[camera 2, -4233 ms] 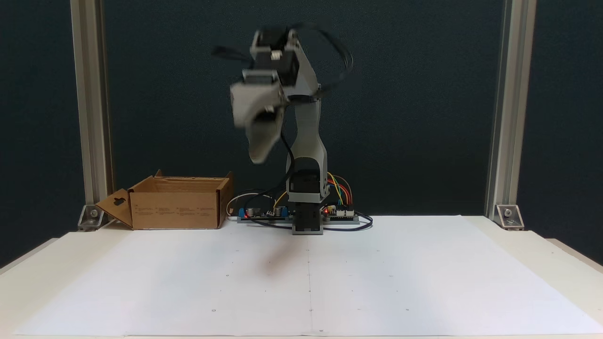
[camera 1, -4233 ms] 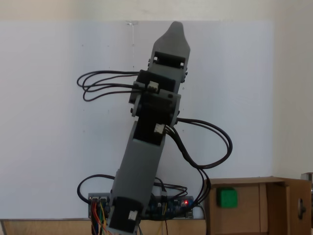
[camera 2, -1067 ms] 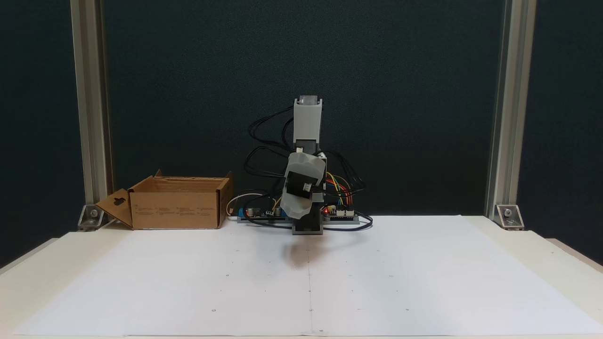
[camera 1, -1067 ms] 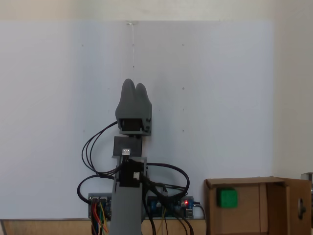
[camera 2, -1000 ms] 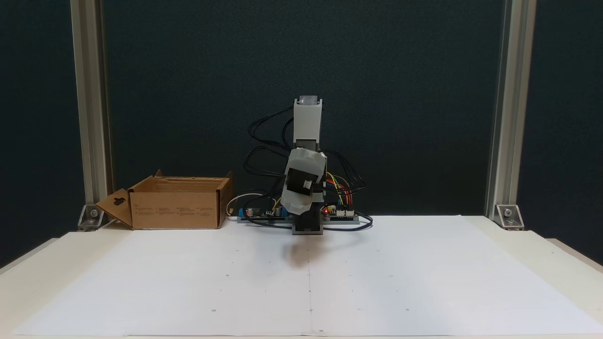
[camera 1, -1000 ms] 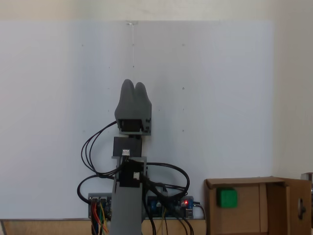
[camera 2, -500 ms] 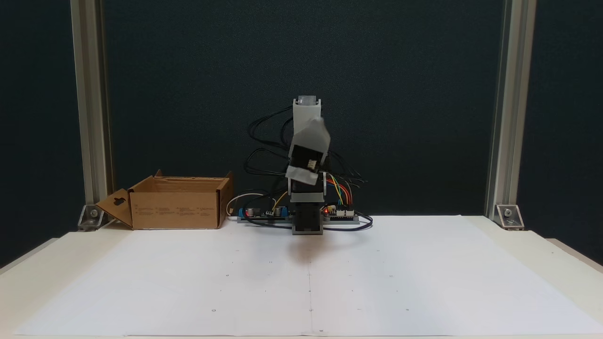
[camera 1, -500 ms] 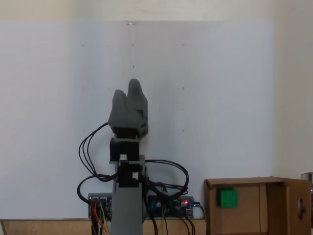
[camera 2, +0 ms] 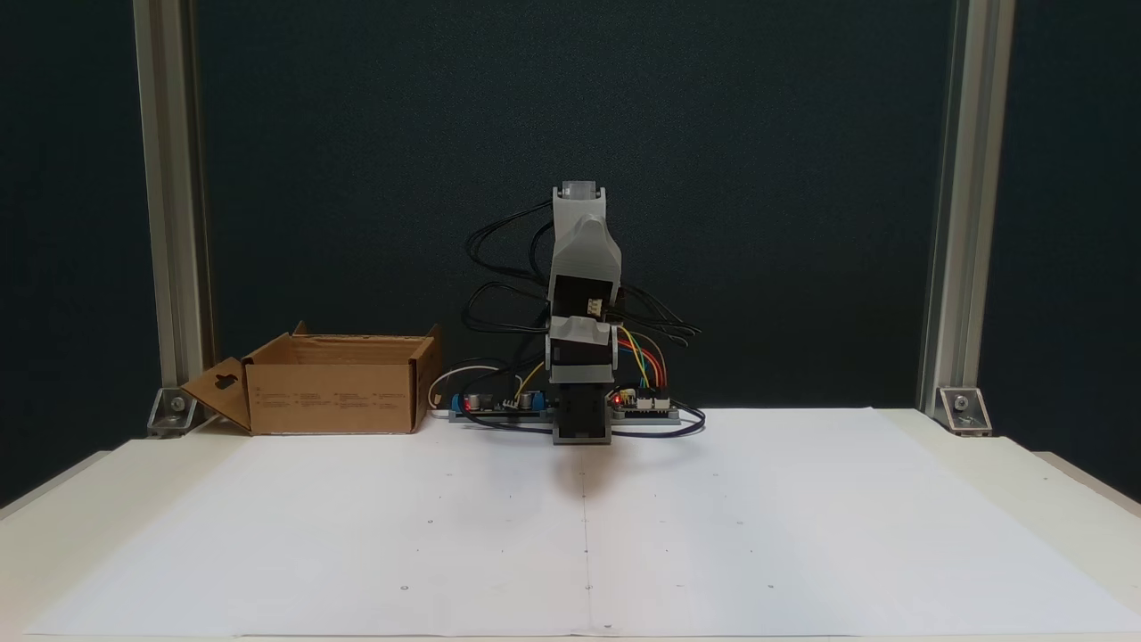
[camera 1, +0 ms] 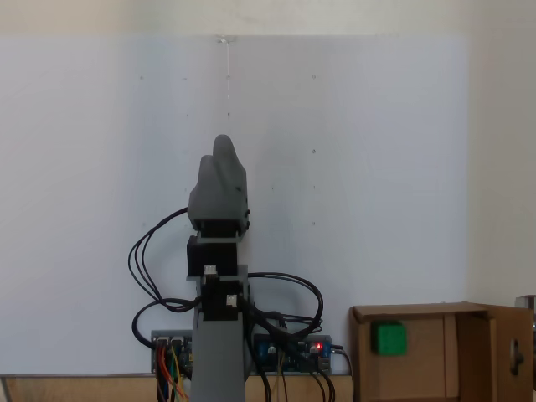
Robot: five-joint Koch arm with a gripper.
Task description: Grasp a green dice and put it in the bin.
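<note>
From my seat at the controls, I see the gripper folded in over the arm's base, grey and pointing up the frame in a fixed view that looks down on the table. Its two jaws lie partly one over the other, so two rounded tips show, one shorter than the other, and I cannot tell whether they are apart or together. Nothing green shows at the tips. In a fixed view from the front, the gripper is held up in front of the upright arm, well above the base, and again I get no look at a gap.

Behind it the arm stands straight up on its base, with black cables looping out to both sides. Coloured wires run down to the circuit boards beside the base, where a small red light glows.

The green dice lies inside the bin, on its floor near the wall closest to the arm, well apart from the gripper. From the front I see the bin as a brown cardboard box at the back left of the table, flaps upright, one flap folded outward with a hanging slot; its walls hide the inside.

White paper covers the table in front of the arm. Two aluminium posts frame a dark backdrop.
</note>
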